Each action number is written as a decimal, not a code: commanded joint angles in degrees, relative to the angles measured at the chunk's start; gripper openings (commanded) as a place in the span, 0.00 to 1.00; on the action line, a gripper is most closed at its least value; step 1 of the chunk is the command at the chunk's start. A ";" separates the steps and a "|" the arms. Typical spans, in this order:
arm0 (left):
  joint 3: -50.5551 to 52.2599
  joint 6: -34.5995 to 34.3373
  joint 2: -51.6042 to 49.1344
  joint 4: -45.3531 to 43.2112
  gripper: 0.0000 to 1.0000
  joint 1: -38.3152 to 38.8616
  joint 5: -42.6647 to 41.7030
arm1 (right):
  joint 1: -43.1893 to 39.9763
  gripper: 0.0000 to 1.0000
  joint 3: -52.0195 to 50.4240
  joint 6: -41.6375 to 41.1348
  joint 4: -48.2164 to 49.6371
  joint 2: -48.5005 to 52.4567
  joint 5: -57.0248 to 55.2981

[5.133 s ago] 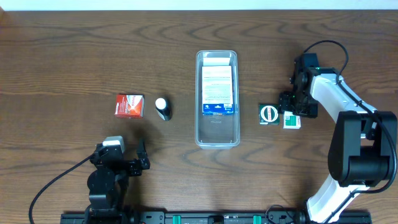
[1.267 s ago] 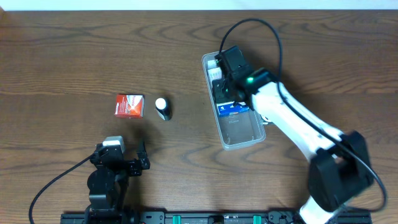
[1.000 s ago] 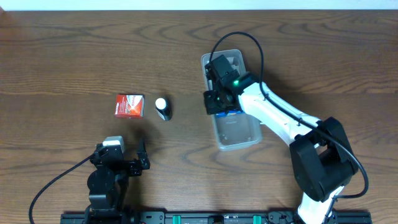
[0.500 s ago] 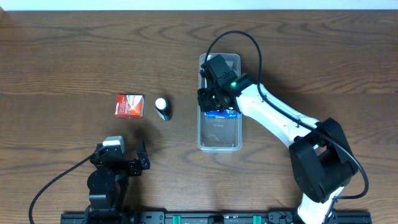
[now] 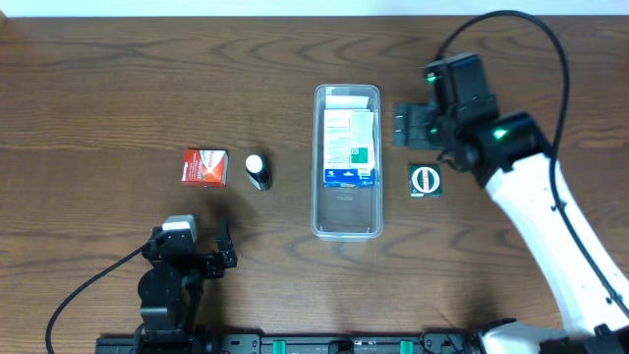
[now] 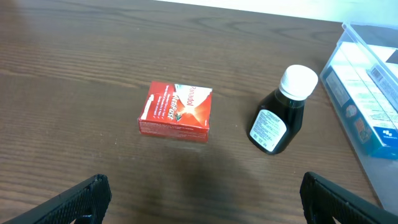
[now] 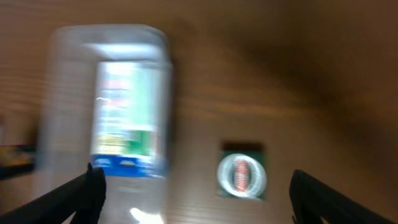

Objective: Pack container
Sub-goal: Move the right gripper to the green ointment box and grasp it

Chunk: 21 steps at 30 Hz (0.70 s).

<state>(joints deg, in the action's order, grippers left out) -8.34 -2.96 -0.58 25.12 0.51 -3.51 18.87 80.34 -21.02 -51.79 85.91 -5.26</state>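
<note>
- Your table (image 5: 118, 88) is dark brown wood with a strong grain, and a thin pale strip (image 5: 295, 7) runs beyond its far edge.
- The container (image 5: 346, 211) sits mid-table, flat on the wood, with its long side running away from the arm bases.
- A white-and-blue box (image 5: 336, 147) lies flat in its far half, with a green-and-white box (image 5: 362, 138) along that box's right side. You cannot tell whether it lies beside it or on top. The near half shows bare plastic.
- Your right gripper (image 5: 397, 126) hangs just right of the container's far end, touching nothing. Its fingers are spread wide with nothing between them. The right wrist view is motion-blurred.
- A green box (image 5: 425, 181) with a round white mark lies flat on the wood, just right of the container and near that gripper.
- Your left gripper (image 6: 202, 186) is parked low at the near left, well apart from the container, with its fingers spread and empty.
- A red box (image 5: 204, 166) lies flat on the left of the table.
- A dark bottle (image 5: 257, 172) with a white cap stands upright between the red box and the container, touching neither.
- A black cable (image 5: 88, 290) trails over the wood from the left arm.
</note>
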 commanded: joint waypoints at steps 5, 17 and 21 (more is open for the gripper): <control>1.09 -0.07 0.35 0.02 0.98 0.17 -0.37 | -5.75 0.93 -6.60 0.31 -1.64 9.77 3.17; 1.09 -0.07 0.35 0.02 0.98 0.17 -0.37 | -6.34 0.90 -12.61 0.94 3.80 20.98 3.15; 1.09 -0.07 0.35 0.02 0.98 0.17 -0.37 | -6.38 0.79 -12.92 0.94 5.31 21.22 3.13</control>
<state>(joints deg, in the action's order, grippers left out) -8.34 -2.96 -0.58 25.12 0.51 -3.51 13.15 67.66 -20.29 -47.18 106.74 -2.09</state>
